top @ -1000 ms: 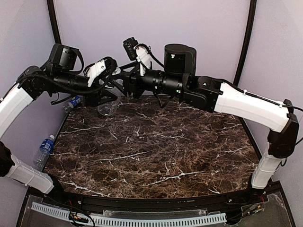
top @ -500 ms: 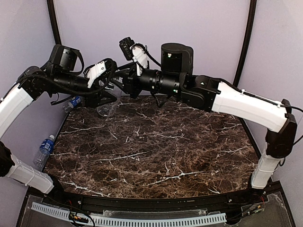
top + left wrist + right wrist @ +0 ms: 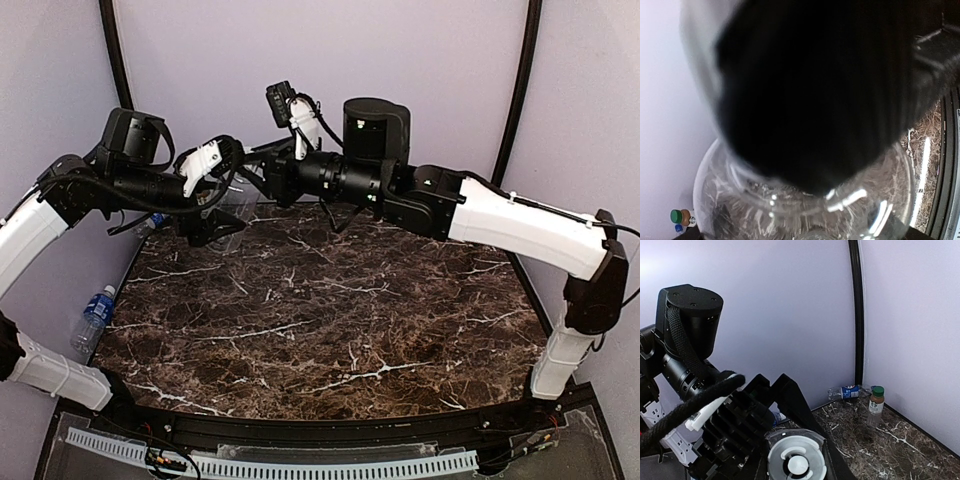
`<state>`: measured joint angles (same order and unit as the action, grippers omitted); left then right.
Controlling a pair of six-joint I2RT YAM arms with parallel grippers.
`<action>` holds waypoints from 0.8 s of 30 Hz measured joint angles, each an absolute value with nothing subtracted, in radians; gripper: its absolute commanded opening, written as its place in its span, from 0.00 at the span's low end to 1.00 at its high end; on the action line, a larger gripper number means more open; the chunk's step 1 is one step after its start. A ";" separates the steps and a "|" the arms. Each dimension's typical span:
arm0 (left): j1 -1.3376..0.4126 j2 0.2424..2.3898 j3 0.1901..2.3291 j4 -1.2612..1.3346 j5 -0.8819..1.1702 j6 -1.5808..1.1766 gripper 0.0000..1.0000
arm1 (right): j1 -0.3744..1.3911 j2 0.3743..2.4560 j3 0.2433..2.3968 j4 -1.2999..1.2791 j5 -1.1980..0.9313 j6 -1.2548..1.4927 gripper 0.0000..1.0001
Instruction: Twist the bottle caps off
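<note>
Blue-labelled plastic lies at the far left: one bottle (image 3: 95, 315) on its side beside the marble table's (image 3: 330, 330) left edge, cap on. Further in, the left gripper (image 3: 218, 205) sits at the clear bottle (image 3: 805, 215), raised above the table's back corner; whether its jaws grip or stand apart I cannot tell. Next, the right gripper (image 3: 258, 183) seems clamped on that bottle's white cap (image 3: 797, 462). If the left jaws are open, the bottle would likely spin with the cap or drop.
</note>
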<state>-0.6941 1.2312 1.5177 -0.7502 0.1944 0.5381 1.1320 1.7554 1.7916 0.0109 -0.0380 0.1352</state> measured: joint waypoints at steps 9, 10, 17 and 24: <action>-0.701 1.227 1.502 -0.715 0.159 0.542 0.83 | 1.125 1.672 1.634 0.158 0.015 0.263 0.00; -0.701 1.227 1.502 -0.711 0.157 0.544 0.83 | 1.124 1.667 1.626 0.168 0.021 0.274 0.00; -0.701 1.226 1.500 -0.706 0.136 0.556 0.80 | 1.116 1.658 1.607 0.223 0.018 0.358 0.00; -0.701 1.226 1.500 -0.705 0.130 0.570 0.61 | 1.101 1.649 1.576 0.259 0.003 0.405 0.03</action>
